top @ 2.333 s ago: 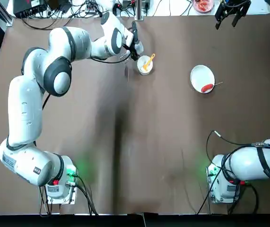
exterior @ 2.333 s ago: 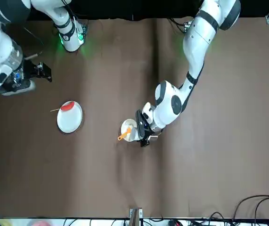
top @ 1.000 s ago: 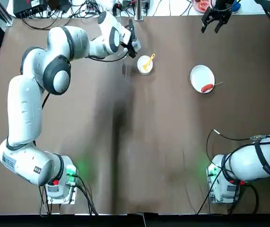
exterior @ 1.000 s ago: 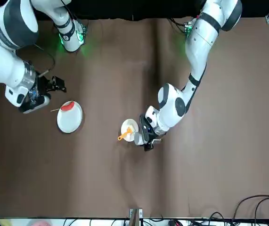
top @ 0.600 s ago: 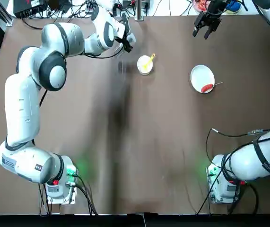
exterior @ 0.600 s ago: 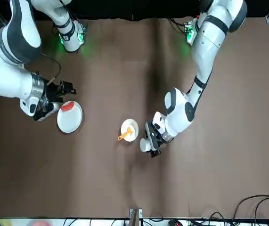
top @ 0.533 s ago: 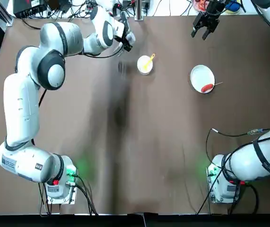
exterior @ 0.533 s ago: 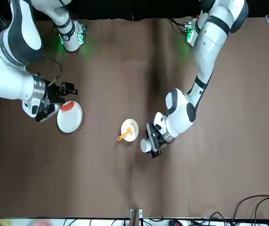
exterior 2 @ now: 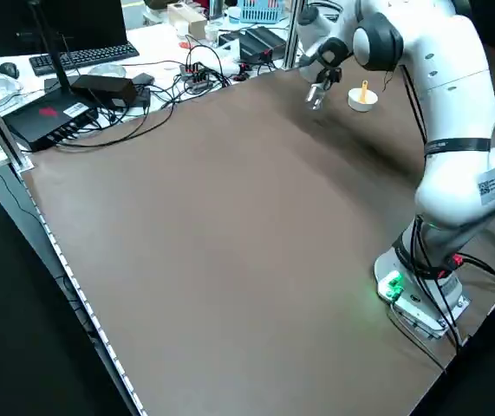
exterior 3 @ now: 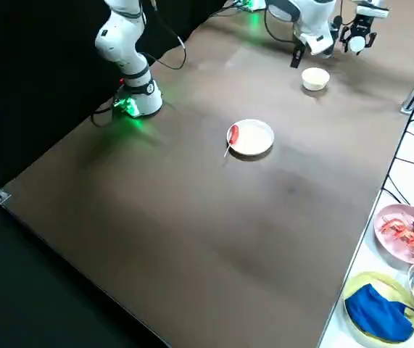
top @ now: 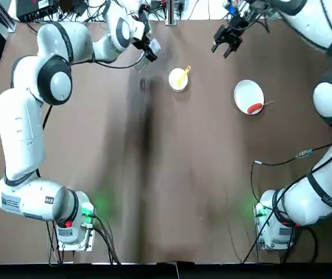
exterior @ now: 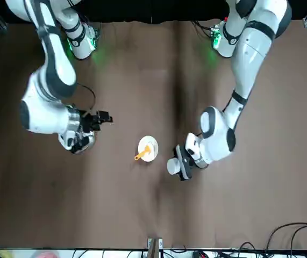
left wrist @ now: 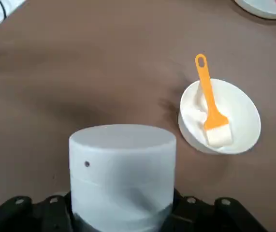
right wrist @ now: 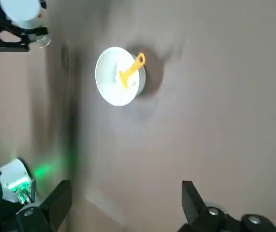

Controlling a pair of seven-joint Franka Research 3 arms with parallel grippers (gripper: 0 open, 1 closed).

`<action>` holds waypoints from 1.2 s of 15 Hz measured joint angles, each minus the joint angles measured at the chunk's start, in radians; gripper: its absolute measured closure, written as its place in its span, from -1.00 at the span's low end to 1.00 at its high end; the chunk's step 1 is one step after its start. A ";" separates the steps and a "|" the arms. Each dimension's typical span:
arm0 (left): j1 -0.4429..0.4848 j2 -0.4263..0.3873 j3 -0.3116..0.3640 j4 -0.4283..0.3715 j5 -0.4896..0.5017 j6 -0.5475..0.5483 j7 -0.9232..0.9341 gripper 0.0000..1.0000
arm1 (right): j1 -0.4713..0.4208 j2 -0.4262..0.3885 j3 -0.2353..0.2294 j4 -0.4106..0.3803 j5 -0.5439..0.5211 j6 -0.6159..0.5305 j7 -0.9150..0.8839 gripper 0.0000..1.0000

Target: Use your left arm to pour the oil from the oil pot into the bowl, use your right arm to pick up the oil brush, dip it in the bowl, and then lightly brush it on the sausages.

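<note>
The right jaws (top: 222, 51) have moved nearer the oil brush (top: 182, 75).

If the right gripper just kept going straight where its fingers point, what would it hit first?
Probably bare tabletop: the right gripper's open fingers aim down at it, with the bowl off to one side, though depth is hard to judge.

Soft, even light (green near the arm bases), with blurry shadows across the table (top: 189, 174).
</note>
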 joint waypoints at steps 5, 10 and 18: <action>0.212 -0.009 -0.121 0.018 0.001 -0.181 0.015 -0.10 | 0.030 0.166 0.000 0.167 0.021 0.030 -0.008 -0.98; 0.458 -0.012 -0.283 0.016 0.027 -0.338 0.111 -0.10 | 0.032 0.281 0.013 0.258 0.040 0.141 -0.101 -0.84; 0.730 -0.009 -0.343 0.000 -0.009 -0.580 0.528 -0.10 | 0.037 0.444 0.085 0.320 0.084 0.300 -0.108 -0.22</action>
